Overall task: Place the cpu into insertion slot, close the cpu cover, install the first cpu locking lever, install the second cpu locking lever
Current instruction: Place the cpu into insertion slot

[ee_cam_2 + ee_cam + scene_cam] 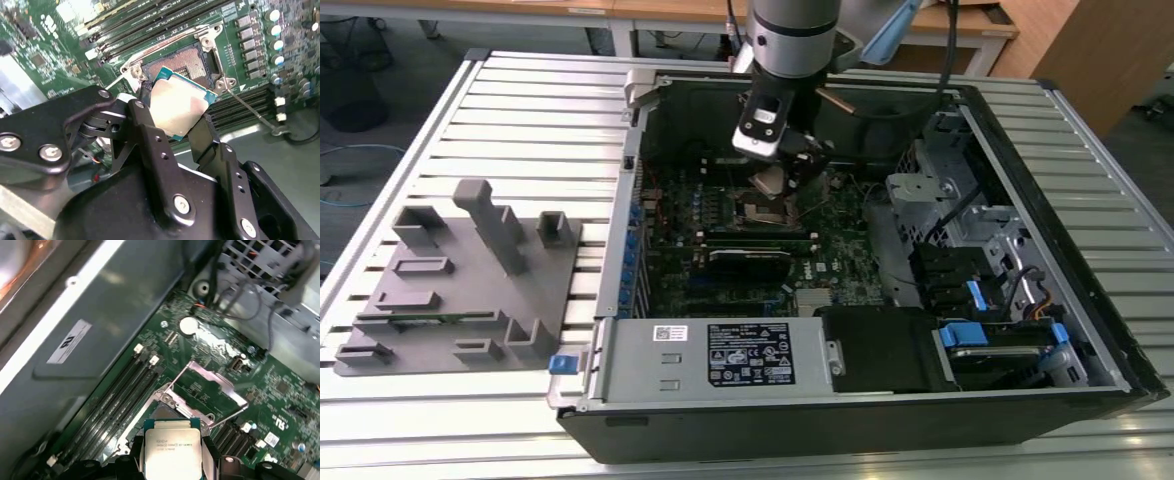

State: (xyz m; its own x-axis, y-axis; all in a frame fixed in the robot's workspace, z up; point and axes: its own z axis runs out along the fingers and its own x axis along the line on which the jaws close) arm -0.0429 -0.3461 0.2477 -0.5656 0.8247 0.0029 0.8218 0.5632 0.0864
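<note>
The arm drops almost straight down from the twelve o'clock edge of the exterior view into the open computer case. Its wrist is bent slightly, so the gripper hangs over the upper middle of the green motherboard. The gripper's black fingers are drawn in narrow and clamp two opposite edges of the cpu, whose dull silver top faces the camera in both wrist views. In the exterior view the chip sits just toward twelve o'clock of the insertion slot, raised off it and not seated. The slot lies bare, and its dark square is uncovered. The cpu cover stands tilted up from the slot's far edge, and a thin wire lever juts out loose beside the socket. The long memory slots run close along both sides of the socket. In the exterior view a drive cage crowds the three o'clock side, the power supply fills six o'clock, and the case wall closes nine o'clock. The room above the socket is open.
</note>
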